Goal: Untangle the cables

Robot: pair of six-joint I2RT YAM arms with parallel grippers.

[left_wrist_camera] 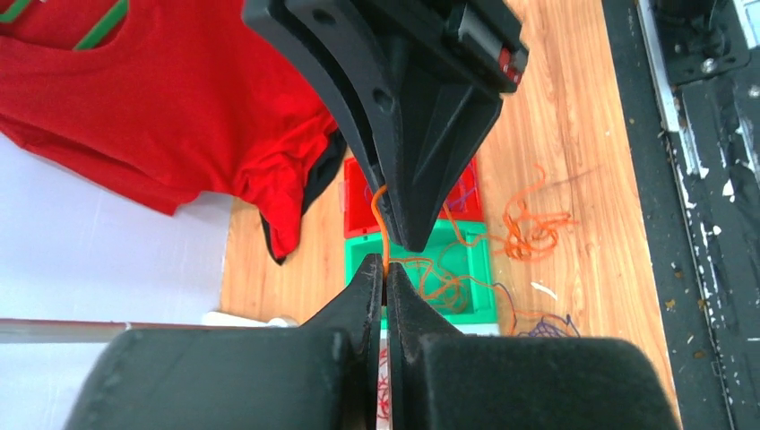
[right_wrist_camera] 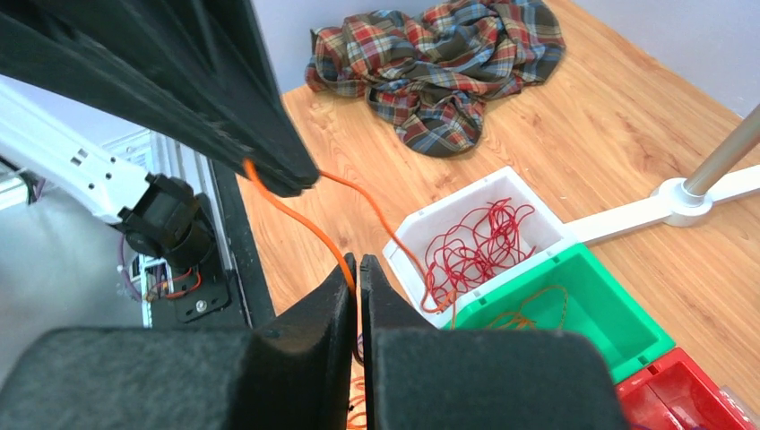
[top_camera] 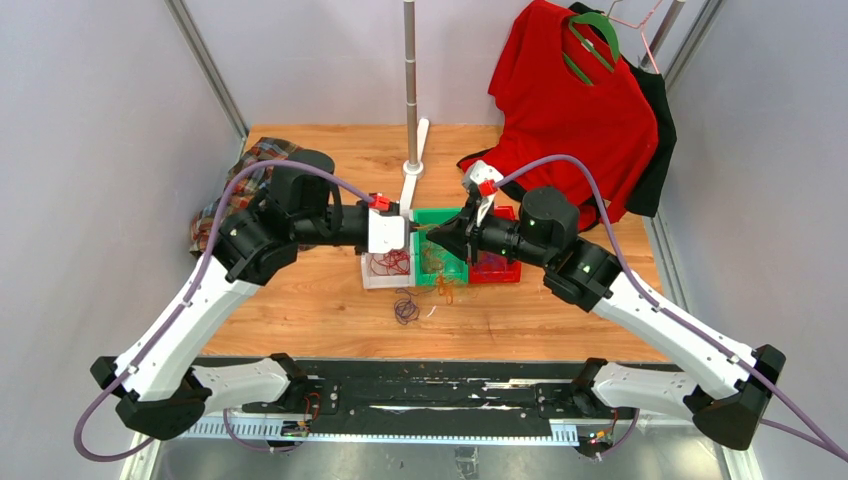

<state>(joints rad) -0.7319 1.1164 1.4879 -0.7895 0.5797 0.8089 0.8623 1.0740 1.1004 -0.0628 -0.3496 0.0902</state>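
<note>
At the near side of the wooden table [top_camera: 300,300] a small coil of purple cables [top_camera: 406,308] is lying loose on the boards, just in front of the bins; a scatter of orange strands [left_wrist_camera: 533,228] is lying near it, just beside the green bin [right_wrist_camera: 618,309]. Three bins are sitting side by side in a row; the white bin [top_camera: 370,282] on the left is holding red cables [right_wrist_camera: 475,242], the green bin in the middle is holding thin orange-brown loops, and the red bin [right_wrist_camera: 690,394] is sitting on the right, its contents too small to make out. Above the green bin the two grippers are meeting almost tip to tip; the left gripper [left_wrist_camera: 385,267] is standing closed, its fingers pinching an orange cable [right_wrist_camera: 296,213]; the right gripper [right_wrist_camera: 358,267] is likewise closed, the same orange cable running into the seam between its fingers; a second orange run is dropping from the left gripper toward the white bin. Beyond the bins a metal stand [top_camera: 411,80] is rising from a white foot; a plaid cloth [top_camera: 225,205] is lying bunched at the far left edge; a red shirt [top_camera: 570,100] on a green hanger [top_camera: 592,40] is hanging at the far right, over a black garment [top_camera: 655,130].
</note>
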